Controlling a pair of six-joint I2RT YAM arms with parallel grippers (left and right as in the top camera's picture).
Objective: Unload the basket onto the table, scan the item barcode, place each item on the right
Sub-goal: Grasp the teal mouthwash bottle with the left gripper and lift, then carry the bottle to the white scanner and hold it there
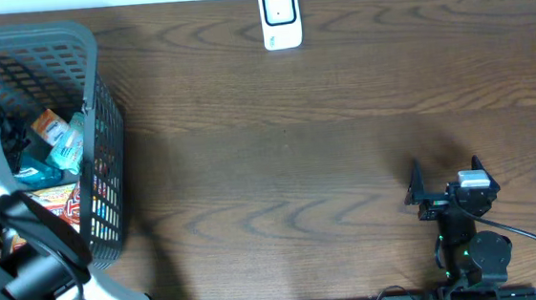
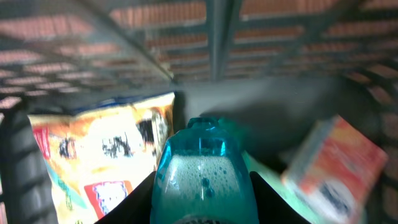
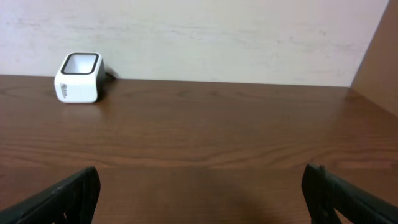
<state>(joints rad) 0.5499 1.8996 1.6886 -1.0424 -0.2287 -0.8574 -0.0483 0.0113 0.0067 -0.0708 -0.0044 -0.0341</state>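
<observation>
While you look down from overhead, you see the grey plastic mesh basket (image 1: 102,115) at the left edge of the brown wooden table (image 1: 279,168), with the left arm reaching into it. Open wood stretches across to the right gripper (image 1: 447,169), which is spread wide near the front edge. The white box-shaped barcode scanner (image 1: 280,17) stands at the far edge, well apart from both.

Your left wrist view shows the teal translucent plastic bottle (image 2: 202,168) inside the basket. The left gripper (image 2: 205,208) is clenched on it, with the mesh wall close ahead. A yellow snack bag (image 2: 106,155) lies left and an orange carton (image 2: 336,168) right.

Your right wrist view shows the scanner far left and bare wood ahead.
</observation>
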